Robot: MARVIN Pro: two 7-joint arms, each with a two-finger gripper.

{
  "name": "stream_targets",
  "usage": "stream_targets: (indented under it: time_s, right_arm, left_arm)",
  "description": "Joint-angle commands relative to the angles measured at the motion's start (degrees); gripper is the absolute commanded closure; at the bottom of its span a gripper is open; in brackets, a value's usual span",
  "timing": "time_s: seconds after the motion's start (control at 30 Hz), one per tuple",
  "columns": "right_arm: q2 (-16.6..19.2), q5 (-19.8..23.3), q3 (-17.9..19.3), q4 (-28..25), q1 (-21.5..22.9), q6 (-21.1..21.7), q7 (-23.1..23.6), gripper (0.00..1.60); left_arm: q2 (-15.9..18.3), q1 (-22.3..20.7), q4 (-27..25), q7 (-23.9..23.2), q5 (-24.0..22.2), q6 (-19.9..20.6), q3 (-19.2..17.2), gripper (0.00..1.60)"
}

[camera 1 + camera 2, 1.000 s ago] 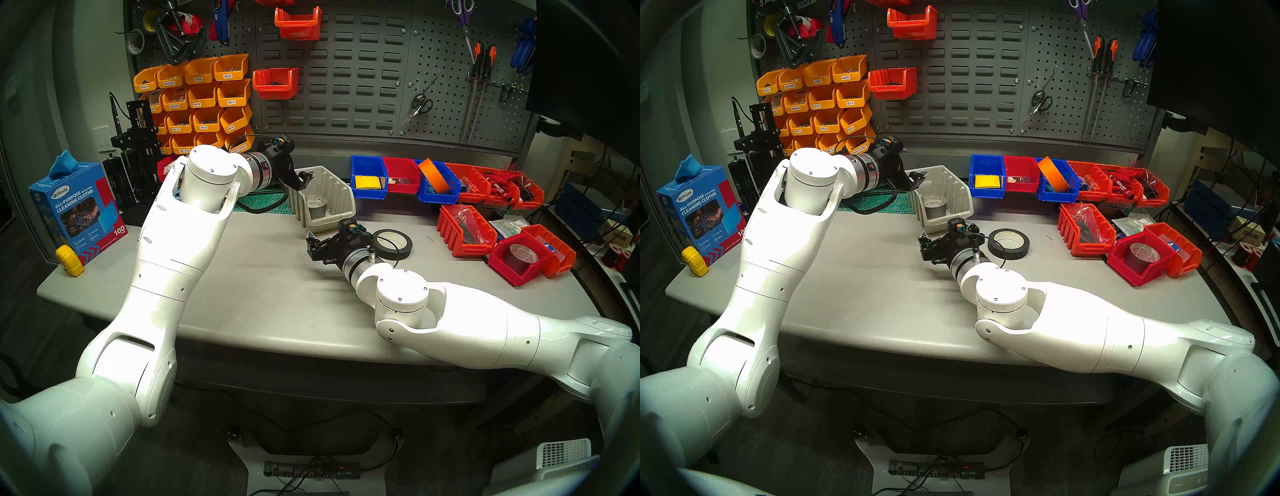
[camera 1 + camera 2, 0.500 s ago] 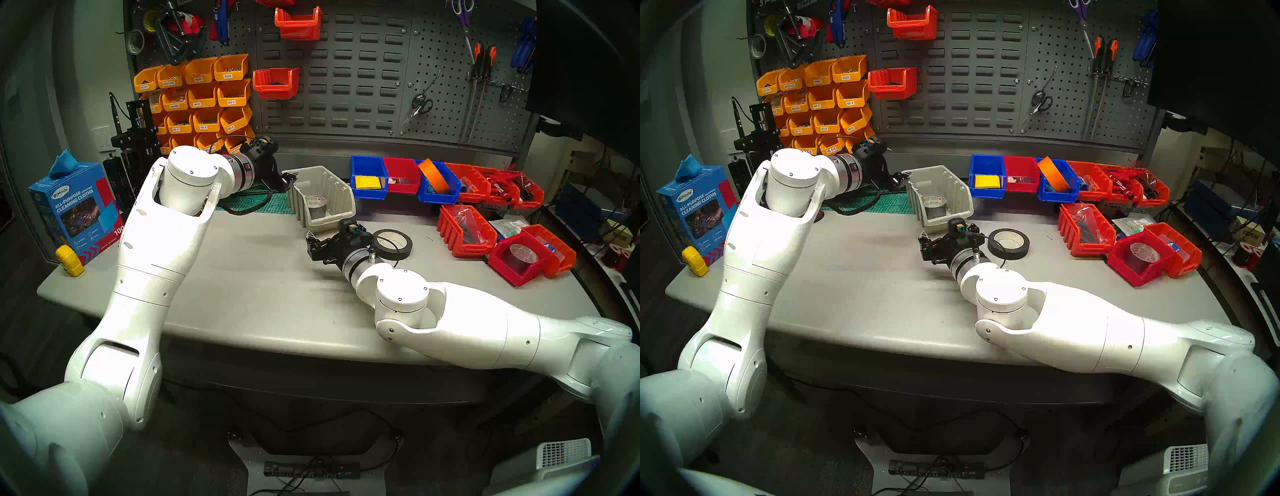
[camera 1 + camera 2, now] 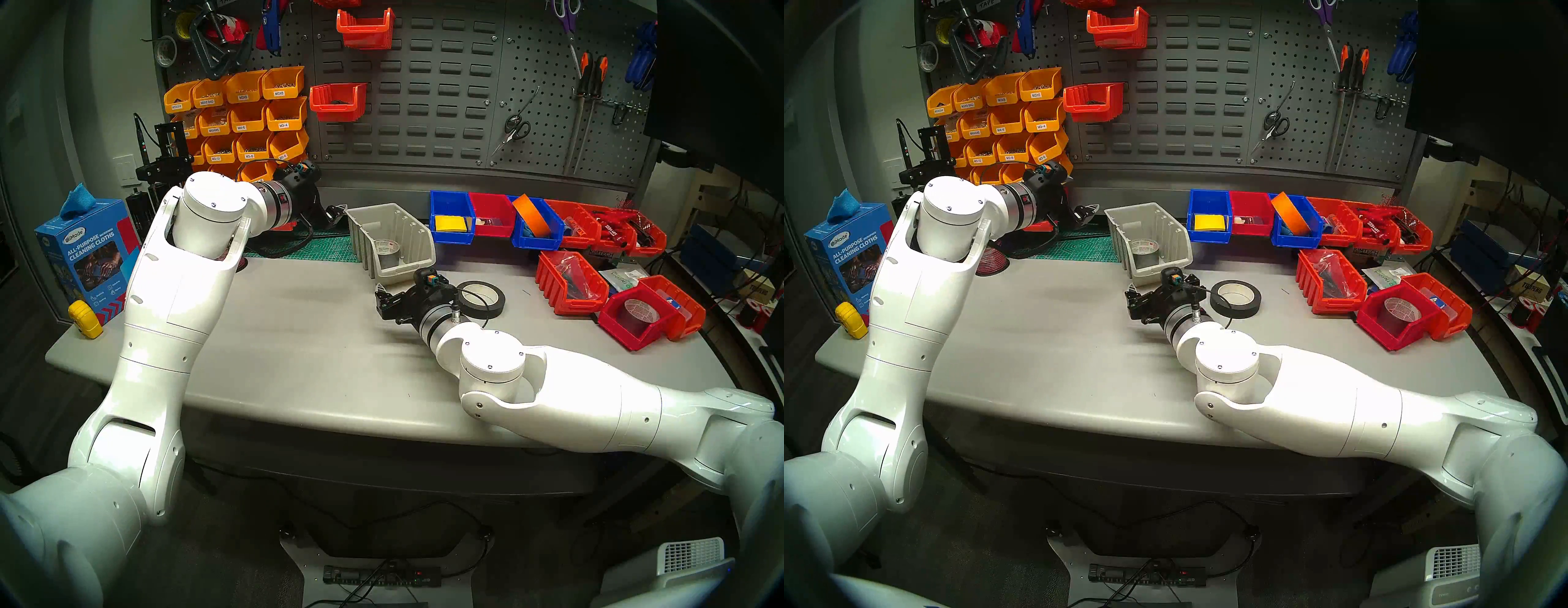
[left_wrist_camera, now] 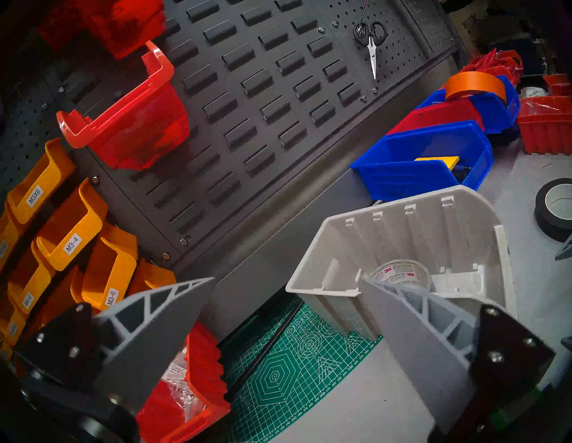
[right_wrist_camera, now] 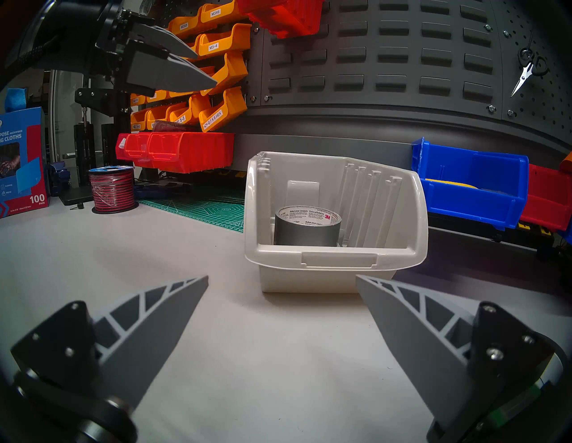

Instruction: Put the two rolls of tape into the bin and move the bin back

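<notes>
The beige-grey bin stands at the table's back middle. The silver-grey roll lies flat inside it. The black roll lies flat on the table, front right of the bin, beside my right wrist. My left gripper is open and empty, just left of the bin's back corner. My right gripper is open and empty, low over the table before the bin's front lip.
A green cutting mat lies left of the bin, with a red wire spool further left. A row of blue and red bins runs right of it, one holding an orange roll. A cloth box stands far left.
My left arm has drawn back to the left, taking its open gripper away from the bin's back rim. The bin, both rolls and the right arm have stayed put.
</notes>
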Motion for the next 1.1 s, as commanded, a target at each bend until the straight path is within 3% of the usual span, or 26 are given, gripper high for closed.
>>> stream_targets:
  time_s: [0.0, 1.07]
  right_arm:
    - [-0.02, -0.14, 0.46, -0.22, 0.59, -0.03, -0.01, 0.00]
    - [-0.02, -0.14, 0.46, -0.22, 0.59, -0.03, -0.01, 0.00]
  left_arm:
    - [-0.23, -0.52, -1.24, 0.14, -0.29, 2.48, -1.06, 0.00]
    - [-0.18, -0.57, -1.30, 0.23, -0.35, 2.85, -0.97, 0.00]
